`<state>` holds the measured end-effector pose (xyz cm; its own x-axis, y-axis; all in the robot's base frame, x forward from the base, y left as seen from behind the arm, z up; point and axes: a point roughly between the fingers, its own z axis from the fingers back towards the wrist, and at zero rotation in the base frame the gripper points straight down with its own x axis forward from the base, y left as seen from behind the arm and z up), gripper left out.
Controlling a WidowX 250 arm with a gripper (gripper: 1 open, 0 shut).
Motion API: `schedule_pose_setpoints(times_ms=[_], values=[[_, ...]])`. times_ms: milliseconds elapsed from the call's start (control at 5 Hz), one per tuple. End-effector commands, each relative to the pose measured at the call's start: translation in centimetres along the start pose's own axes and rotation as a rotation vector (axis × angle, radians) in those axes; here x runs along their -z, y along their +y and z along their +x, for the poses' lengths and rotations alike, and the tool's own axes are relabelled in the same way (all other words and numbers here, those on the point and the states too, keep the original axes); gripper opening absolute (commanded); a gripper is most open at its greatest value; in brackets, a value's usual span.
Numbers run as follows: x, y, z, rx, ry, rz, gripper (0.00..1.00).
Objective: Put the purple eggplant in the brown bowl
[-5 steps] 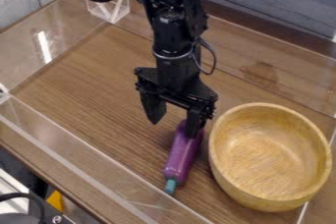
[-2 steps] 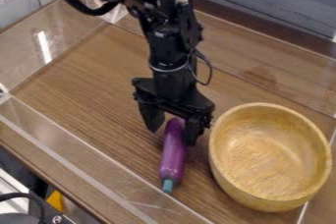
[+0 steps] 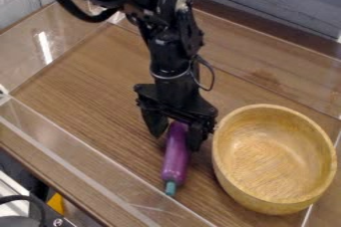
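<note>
The purple eggplant (image 3: 174,158) lies flat on the wooden table, its teal stem tip toward the front edge, just left of the brown bowl (image 3: 274,157). The bowl is wide, light wood, and holds nothing. My gripper (image 3: 178,129) points straight down over the eggplant's far end, open, with its black fingers (image 3: 156,123) straddling the purple body. I cannot tell whether the fingers touch it.
A clear plastic wall (image 3: 80,176) runs along the table's front and left edges, close to the eggplant's stem tip. The black arm (image 3: 154,22) reaches in from the upper left. Bare wood table (image 3: 94,92) lies to the left.
The arm has shifted slightly left and lower over the eggplant's far end. The eggplant now lies a little steeper, stem toward the front. The gripper stays open.
</note>
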<state>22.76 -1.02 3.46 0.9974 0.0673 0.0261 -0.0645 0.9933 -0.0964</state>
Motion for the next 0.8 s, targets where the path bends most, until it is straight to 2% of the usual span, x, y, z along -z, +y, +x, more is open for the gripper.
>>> schedule_pose_setpoints(times_ms=[0,400,600], values=[[-0.62,0.1,0.55,0.002,-0.051,-0.006,0.0],[-0.16,-0.17,0.5,0.003,-0.071,-0.009,0.0],[-0.32,-0.31,0.38,-0.003,-0.062,-0.013,0.0]])
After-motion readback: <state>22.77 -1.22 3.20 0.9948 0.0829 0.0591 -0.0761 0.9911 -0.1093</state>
